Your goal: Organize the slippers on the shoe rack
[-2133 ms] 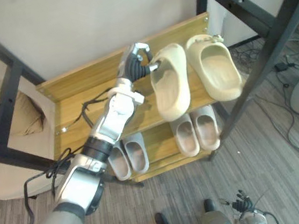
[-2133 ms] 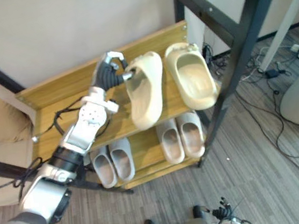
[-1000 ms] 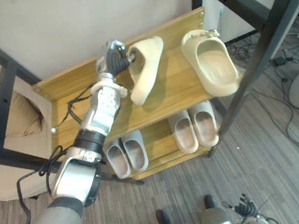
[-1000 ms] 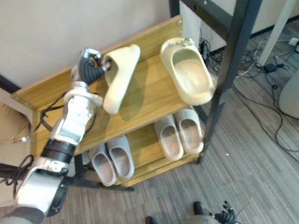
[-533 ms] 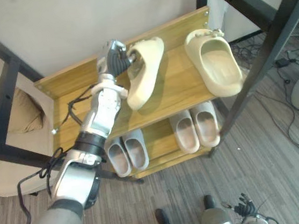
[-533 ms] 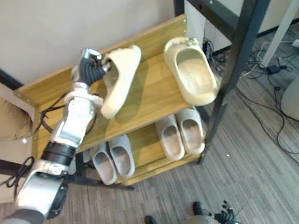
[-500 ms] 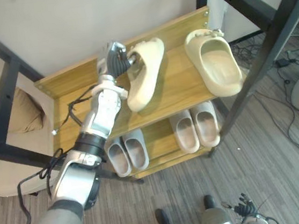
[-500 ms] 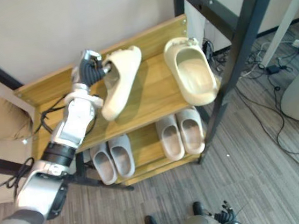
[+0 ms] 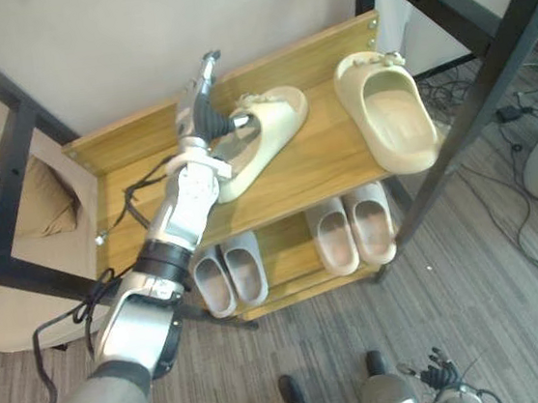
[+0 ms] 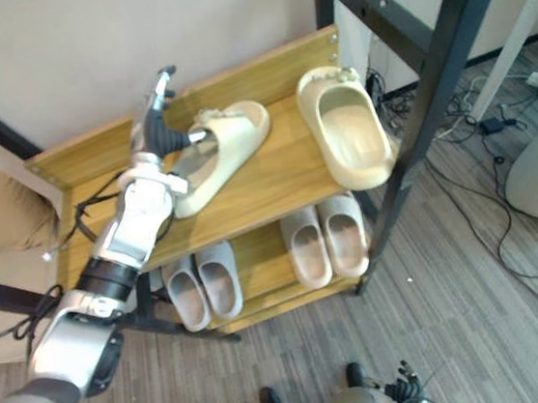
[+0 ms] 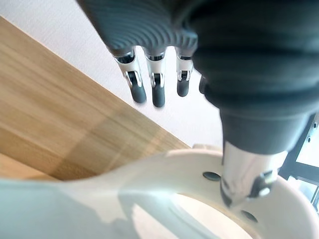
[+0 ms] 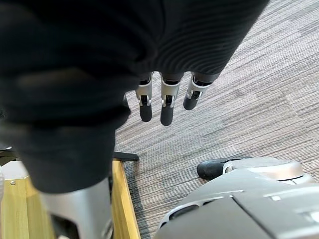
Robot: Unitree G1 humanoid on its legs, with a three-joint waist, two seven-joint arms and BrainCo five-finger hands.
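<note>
On the wooden shoe rack's top shelf (image 9: pixel 328 166) a cream slipper (image 9: pixel 264 136) lies sole down and slanted, its toe toward the back right. My left hand (image 9: pixel 199 114) is at its heel end, open, fingers straight and pointing up at the wall. In the left wrist view the thumb (image 11: pixel 243 172) rests against the slipper's rim (image 11: pixel 149 191). The matching cream slipper (image 9: pixel 387 112) lies at the shelf's right end, partly over the front edge. My right hand (image 12: pixel 164 102) hangs open over the carpet beside the rack.
The lower shelf holds a grey pair (image 9: pixel 229 276) and a beige pair (image 9: pixel 355 232). A black metal frame post (image 9: pixel 476 100) slants across the rack's right side. A cushioned seat (image 9: pixel 17 206) stands to the left. Cables (image 9: pixel 517 115) lie on the carpet at right.
My left hand has opened. The slipper it held tilted on its edge now lies flat on the top shelf, slanted.
</note>
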